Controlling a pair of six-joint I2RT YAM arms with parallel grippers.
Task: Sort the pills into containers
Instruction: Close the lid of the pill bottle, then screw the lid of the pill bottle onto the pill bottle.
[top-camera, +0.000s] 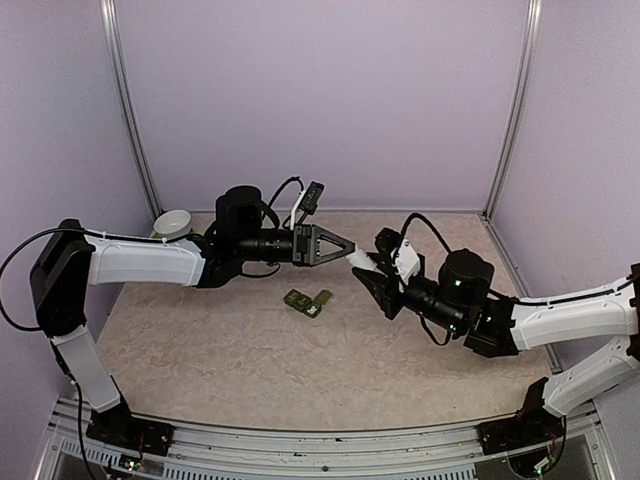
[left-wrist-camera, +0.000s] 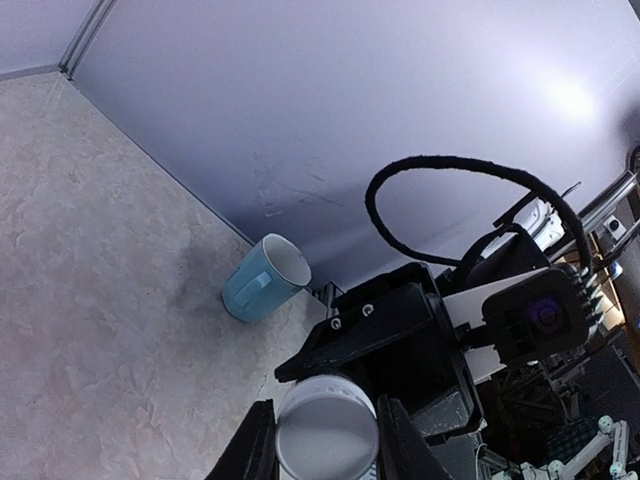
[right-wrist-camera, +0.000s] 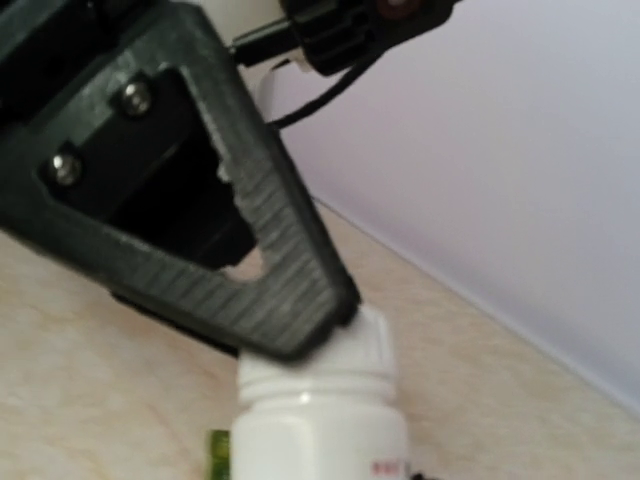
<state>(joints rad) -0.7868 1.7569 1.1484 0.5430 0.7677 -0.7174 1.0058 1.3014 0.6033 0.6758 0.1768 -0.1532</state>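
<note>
Where the two arms meet above the middle of the table (top-camera: 200, 350) in the overhead view, the left gripper (top-camera: 350, 252) and the right gripper (top-camera: 378, 280) face each other tip to tip, with a white pill bottle (top-camera: 362, 262) bridging them. The right gripper is clamped tight on the bottle's body. The containers (top-camera: 307, 301), a dark green strip, lie flat on the table just in front and to the left of that meeting point, apart from both grippers. A white bowl (top-camera: 175, 222) sits at the far left, partly behind the left arm.

From the left wrist, that gripper's two fingers (left-wrist-camera: 256, 445) press on either side of the bottle's round white cap (left-wrist-camera: 326, 425), the jaws standing only as wide as the cap. The right gripper's black body lies just beyond it. A pale blue mug (left-wrist-camera: 262, 281) stands near the right-hand wall, well apart.

From the right wrist, the bottle fills the bottom centre, cap on, and the left gripper's dark triangular finger (right-wrist-camera: 230, 230) bears on the cap's upper left. The right gripper's own fingers do not show here. A sliver of the green containers (right-wrist-camera: 218, 450) shows just left of the bottle
</note>
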